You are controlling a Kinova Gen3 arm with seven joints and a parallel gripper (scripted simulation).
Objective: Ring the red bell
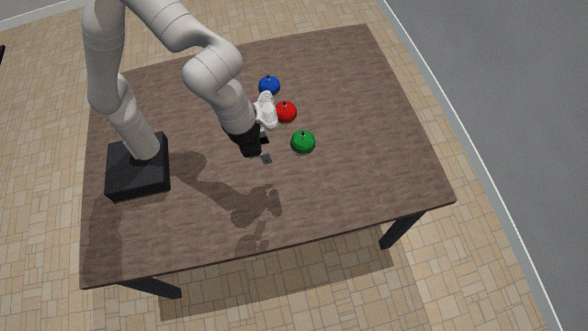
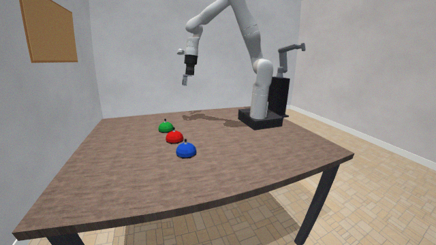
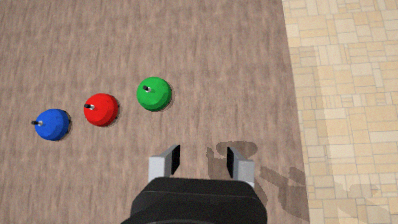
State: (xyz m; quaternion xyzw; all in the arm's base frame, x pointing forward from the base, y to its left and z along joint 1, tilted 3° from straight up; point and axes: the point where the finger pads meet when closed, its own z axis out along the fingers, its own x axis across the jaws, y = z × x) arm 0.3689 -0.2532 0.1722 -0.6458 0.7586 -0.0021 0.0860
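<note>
1. Red marks the target: the red bell (image 1: pixel 286 111) sits on the wooden table (image 1: pixel 367 184), the middle one of a short row, with the blue bell (image 1: pixel 269 85) just beside it on one side and the green bell (image 1: pixel 302 142) just beside it on the other.
2. Each bell is a low dome with a small dark button on top; the red bell's button (image 3: pixel 90 106) is a thin stem, upright and not pressed.
3. The claw (image 3: pixel 202 161) hangs high above the table, well apart from all three bells, its fingers spread wide and holding nothing.
4. The dome looks rigid and smooth, likely light enough to slide if struck from the side. There is nothing to grasp; the contact point should be the button alone, met straight from above.
5. With neighbours this close, a closed or single fingertip would probably suit the press better than wide jaws.
6. No containers appear in any view.
7. Neither ring looks begun yet.
</note>
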